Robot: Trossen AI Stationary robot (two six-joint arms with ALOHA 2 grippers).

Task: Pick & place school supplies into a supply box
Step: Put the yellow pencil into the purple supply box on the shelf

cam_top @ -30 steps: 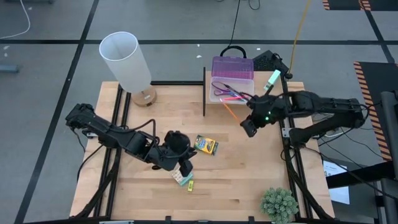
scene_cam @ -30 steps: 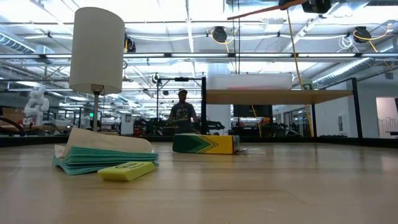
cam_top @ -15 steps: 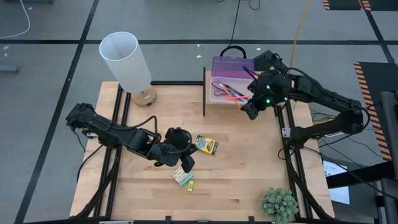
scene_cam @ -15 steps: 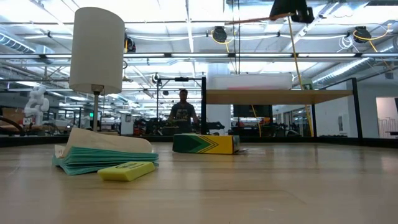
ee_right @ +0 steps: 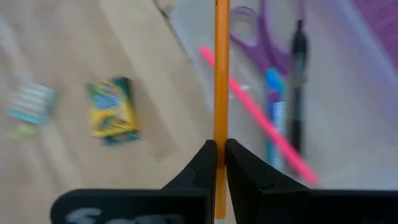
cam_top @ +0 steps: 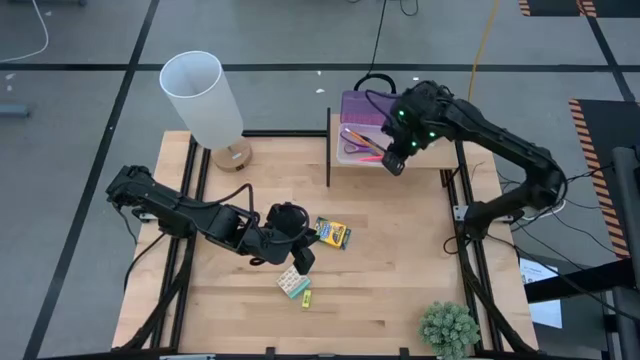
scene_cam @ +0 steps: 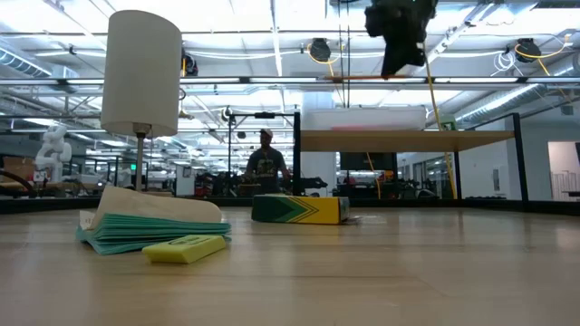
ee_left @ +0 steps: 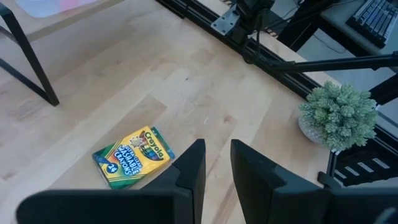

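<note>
Above the open supply box [cam_top: 362, 138] at the worktop's [cam_top: 400, 260] far edge, the orange pencil [ee_right: 220, 93] is clamped in the right pincer [cam_top: 393, 165]; purple-handled scissors [ee_right: 261, 37], a pink pen [ee_right: 261, 140] and a black pen [ee_right: 298, 81] already lie inside the box. Mid-worktop, the crayon box [cam_top: 331, 234] lies flat, with the teal-and-white paper pad [cam_top: 292, 285] and tiny yellow piece [cam_top: 306, 297] close together nearer the front edge. Beside the crayon box hangs the left pincer [ee_left: 216, 163], fingers slightly apart and empty
</note>
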